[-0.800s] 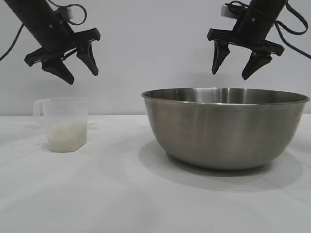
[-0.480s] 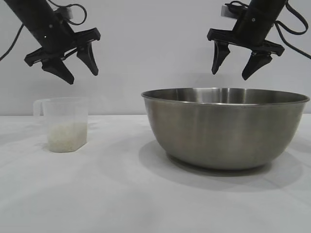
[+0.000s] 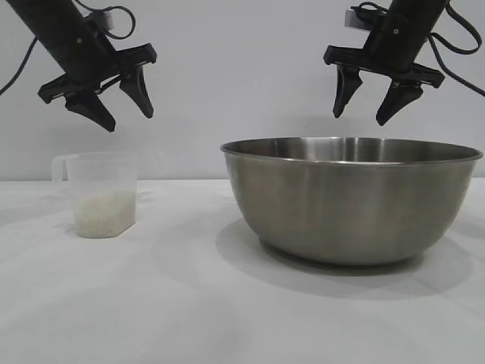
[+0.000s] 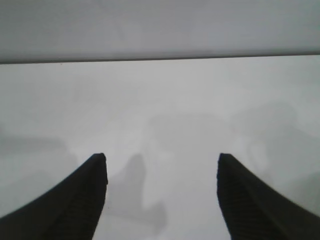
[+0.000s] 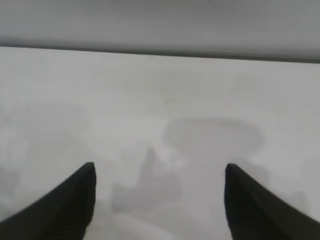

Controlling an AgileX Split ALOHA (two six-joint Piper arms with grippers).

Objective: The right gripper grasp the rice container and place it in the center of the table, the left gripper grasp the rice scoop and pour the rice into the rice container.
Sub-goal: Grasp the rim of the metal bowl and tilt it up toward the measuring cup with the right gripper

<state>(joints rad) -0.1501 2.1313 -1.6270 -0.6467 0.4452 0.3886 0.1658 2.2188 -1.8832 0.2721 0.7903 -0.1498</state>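
Two black robot arms hang above a white desk [image 3: 189, 303], neither one touching anything. The rice container [image 3: 352, 201], a large brushed-steel bowl with a thin rolled rim, stands upright on the desk and serves as the landmark here. The right end effector [image 3: 367, 114] hovers in the air above the desk, not over the container's open mouth, its two pointed fingers [image 3: 345, 91] spread wide and aimed downward, with nothing between them.

To the left of the container, well apart from it, the rice scoop [image 3: 101, 194] stands upright on the desk: a small translucent plastic cup with a loop handle on the side facing away from the container. The rice [image 3: 104, 214] fills roughly its lower half as a whitish mass. The left end effector [image 3: 127, 120] hangs above the scoop, farther from the container than the scoop's near wall, tilted on its slanting arm, its fingers likewise spread apart and empty, clear of the scoop's rim.

In the left wrist view, the left end effector's two dark fingertips [image 4: 95, 170] stand far apart over bare white desk [image 4: 165, 115], with only soft shadows between them. The right wrist view shows the same picture for the right end effector: two separated fingertips [image 5: 85, 180] over pale desk surface [image 5: 165, 90] and blurred shadows.
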